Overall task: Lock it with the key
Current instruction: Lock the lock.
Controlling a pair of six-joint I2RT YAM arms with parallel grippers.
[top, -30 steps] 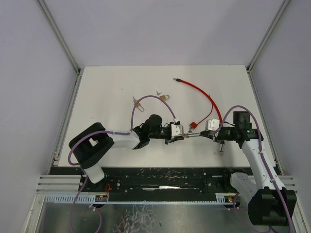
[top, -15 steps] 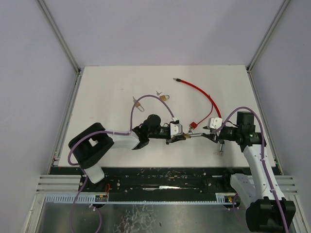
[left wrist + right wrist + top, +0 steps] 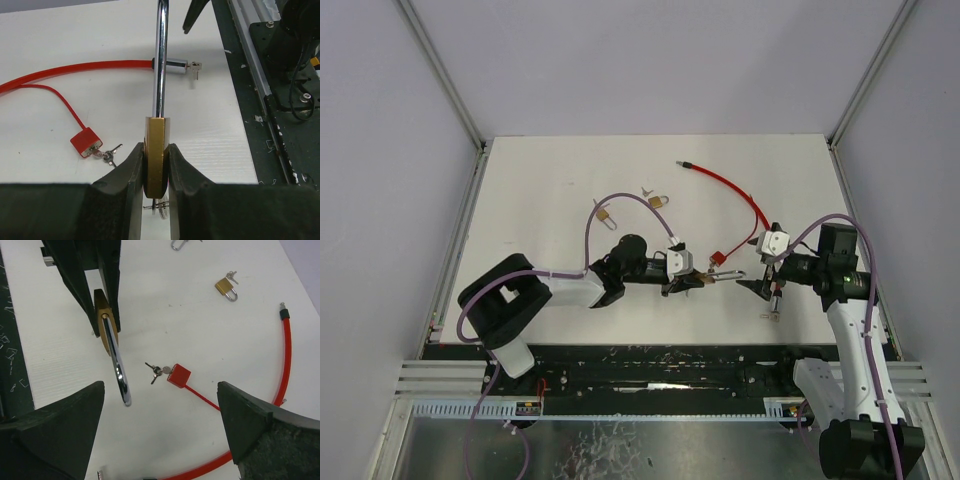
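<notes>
Release: my right pincer (image 3: 159,390) has just spread wide and drawn back from the chrome shackle (image 3: 120,372). Straight ahead of it, my left pincer (image 3: 156,155) pinches the brass padlock (image 3: 106,330) by its body. Key work likely comes next.

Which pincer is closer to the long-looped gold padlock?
Left. The left pincer clamps the brass padlock by its body; the right pincer stands open beyond its shackle tip, not touching.
</notes>
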